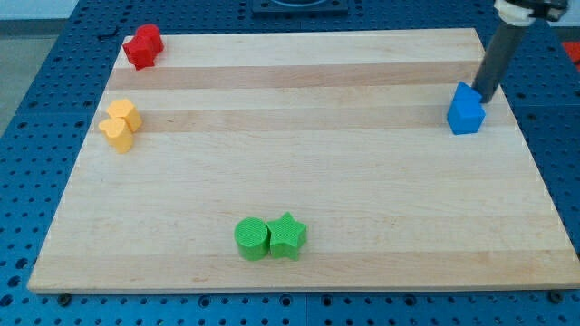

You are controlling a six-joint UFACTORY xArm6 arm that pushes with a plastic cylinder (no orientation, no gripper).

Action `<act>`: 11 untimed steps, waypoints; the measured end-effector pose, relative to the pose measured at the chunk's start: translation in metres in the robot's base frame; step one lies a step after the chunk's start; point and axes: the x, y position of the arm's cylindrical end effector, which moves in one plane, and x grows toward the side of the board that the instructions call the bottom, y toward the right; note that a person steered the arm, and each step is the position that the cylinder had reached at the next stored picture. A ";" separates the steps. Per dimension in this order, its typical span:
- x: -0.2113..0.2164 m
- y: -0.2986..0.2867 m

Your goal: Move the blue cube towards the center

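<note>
My tip sits at the blue cube, on its upper-right side, touching or just about; can't tell for sure since the rod's end is right at the block's top edge. No fingers on this rig, just a straight dark rod, so nothing to spread or pinch; contact is push-only.

Blue cube is far over at the view's right, near the right edge of the wooden board, in the upper half. Board center lies to the cube's left and a bit toward the view's bottom.

Key relation: tip is on the side of the cube away from center, so cube lies between tip and center, roughly. Looks like a good setup: a push toward the view's left and slightly down should carry the cube inward. Risk, as I judge it: tip is off toward the cube's top-right corner, not square on a face, so block may rotate or slip off the rod.

Path to center looks open. A blue triangle block sits right against the cube's upper side; other blocks well apart:
- two red blocks, top-left corner
- two yellow blocks, left edge, touching each other
- green cylinder and green star, side by side near bottom middle
</note>
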 end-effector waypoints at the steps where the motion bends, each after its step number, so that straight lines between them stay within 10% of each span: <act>1: -0.001 -0.036; 4: -0.009 -0.141; 6: -0.013 -0.022; 8: 0.079 -0.046; 9: 0.077 -0.081; 11: 0.056 0.038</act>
